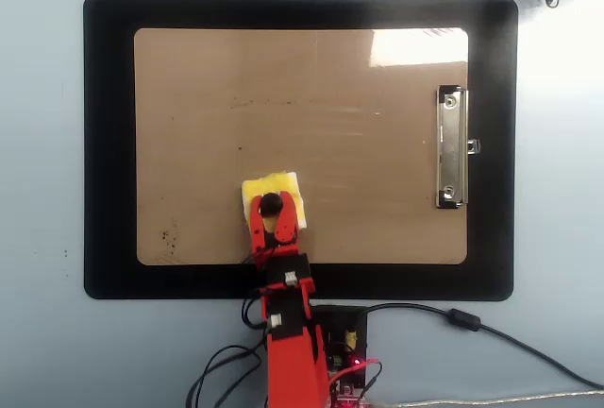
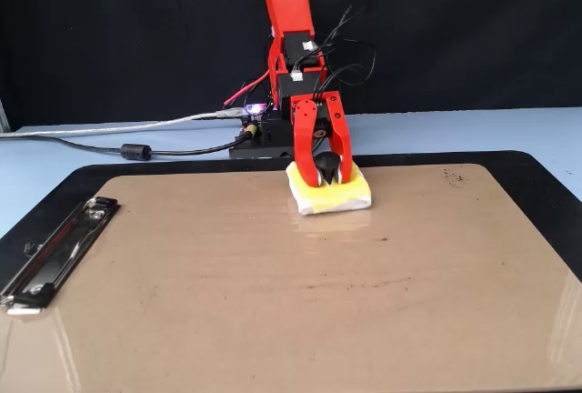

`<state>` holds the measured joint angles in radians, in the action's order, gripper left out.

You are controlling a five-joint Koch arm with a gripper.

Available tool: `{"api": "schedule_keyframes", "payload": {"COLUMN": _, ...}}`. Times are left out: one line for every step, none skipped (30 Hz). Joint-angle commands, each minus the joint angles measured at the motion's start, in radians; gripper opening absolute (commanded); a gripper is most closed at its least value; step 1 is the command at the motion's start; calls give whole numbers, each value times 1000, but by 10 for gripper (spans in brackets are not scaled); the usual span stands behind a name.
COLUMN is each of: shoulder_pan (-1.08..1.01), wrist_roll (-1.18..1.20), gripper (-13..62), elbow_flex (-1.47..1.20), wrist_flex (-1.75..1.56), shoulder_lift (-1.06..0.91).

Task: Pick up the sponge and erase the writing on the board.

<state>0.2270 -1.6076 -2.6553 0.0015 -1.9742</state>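
The yellow sponge [image 1: 283,184] [image 2: 335,196] lies flat on the tan board [image 1: 377,200] [image 2: 273,320], near the board's edge closest to the arm's base. My red gripper [image 1: 271,206] [image 2: 327,175] reaches down onto it, and its two jaws are closed on the round black knob [image 1: 271,204] at the sponge's centre. No marker letters show on the board. There is only a faint dark streak line [image 1: 283,103] [image 2: 346,281] across its middle.
A silver clip [image 1: 451,148] [image 2: 55,252] sits on the board's short edge. A black mat [image 1: 104,144] [image 2: 546,175] surrounds the board. Dark speckle smudges [image 1: 170,235] [image 2: 452,175] mark one corner. The arm's base and cables [image 1: 472,323] [image 2: 136,150] lie beyond the mat.
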Motion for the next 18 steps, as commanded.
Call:
{"api": "schedule_keyframes", "payload": {"shoulder_pan": 8, "wrist_roll": -6, "gripper": -79, "elbow_flex": 132, "wrist_flex": -32, "shoulder_lift": 160}}
{"api": "schedule_keyframes", "payload": {"shoulder_pan": 8, "wrist_roll": -8, "gripper": -79, "elbow_flex": 195, "wrist_flex": -34, "shoulder_lift": 235}}
{"api": "schedule_keyframes", "payload": {"shoulder_pan": 11, "wrist_roll": -8, "gripper": -79, "elbow_flex": 233, "wrist_flex": -38, "shoulder_lift": 272}}
{"api": "schedule_keyframes", "payload": {"shoulder_pan": 9, "wrist_roll": -8, "gripper": -79, "elbow_flex": 250, "wrist_flex": -43, "shoulder_lift": 279}}
{"api": "schedule_keyframes", "payload": {"shoulder_pan": 9, "wrist_roll": -8, "gripper": -79, "elbow_flex": 227, "wrist_flex": -41, "shoulder_lift": 270}}
{"api": "schedule_keyframes", "payload": {"shoulder_pan": 9, "wrist_roll": -8, "gripper": -79, "elbow_flex": 163, "wrist_flex": -48, "shoulder_lift": 215}}
{"api": "schedule_keyframes", "payload": {"shoulder_pan": 9, "wrist_roll": -8, "gripper": -79, "elbow_flex": 91, "wrist_flex": -49, "shoulder_lift": 126}}
{"api": "schedule_keyframes", "payload": {"shoulder_pan": 11, "wrist_roll": -5, "gripper": -79, "elbow_flex": 23, "wrist_flex": -49, "shoulder_lift": 35}}
{"api": "schedule_keyframes", "payload": {"shoulder_pan": 14, "wrist_roll": -5, "gripper": -79, "elbow_flex": -8, "wrist_flex": -49, "shoulder_lift": -18}}
{"api": "schedule_keyframes", "payload": {"shoulder_pan": 17, "wrist_roll": -6, "gripper": -79, "elbow_flex": -31, "wrist_flex": -49, "shoulder_lift": -66}}
{"api": "schedule_keyframes", "payload": {"shoulder_pan": 25, "wrist_roll": -8, "gripper": -79, "elbow_flex": -31, "wrist_flex": -49, "shoulder_lift": -63}}
{"api": "schedule_keyframes", "payload": {"shoulder_pan": 44, "wrist_roll": -9, "gripper": -79, "elbow_flex": -9, "wrist_flex": -57, "shoulder_lift": -20}}
{"api": "schedule_keyframes", "payload": {"shoulder_pan": 75, "wrist_roll": -11, "gripper": -79, "elbow_flex": 63, "wrist_flex": -66, "shoulder_lift": 54}}
{"api": "schedule_keyframes", "payload": {"shoulder_pan": 101, "wrist_roll": -15, "gripper": -79, "elbow_flex": 147, "wrist_flex": -71, "shoulder_lift": 147}}
{"api": "schedule_keyframes", "payload": {"shoulder_pan": 120, "wrist_roll": -21, "gripper": -79, "elbow_flex": 242, "wrist_flex": -74, "shoulder_lift": 261}}
{"api": "schedule_keyframes", "payload": {"shoulder_pan": 129, "wrist_roll": -29, "gripper": -79, "elbow_flex": 341, "wrist_flex": -74, "shoulder_lift": 374}}
{"api": "schedule_keyframes", "payload": {"shoulder_pan": 132, "wrist_roll": -34, "gripper": -79, "elbow_flex": 399, "wrist_flex": -74, "shoulder_lift": 442}}
{"api": "schedule_keyframes", "payload": {"shoulder_pan": 150, "wrist_roll": -35, "gripper": -79, "elbow_flex": 463, "wrist_flex": -74, "shoulder_lift": 512}}
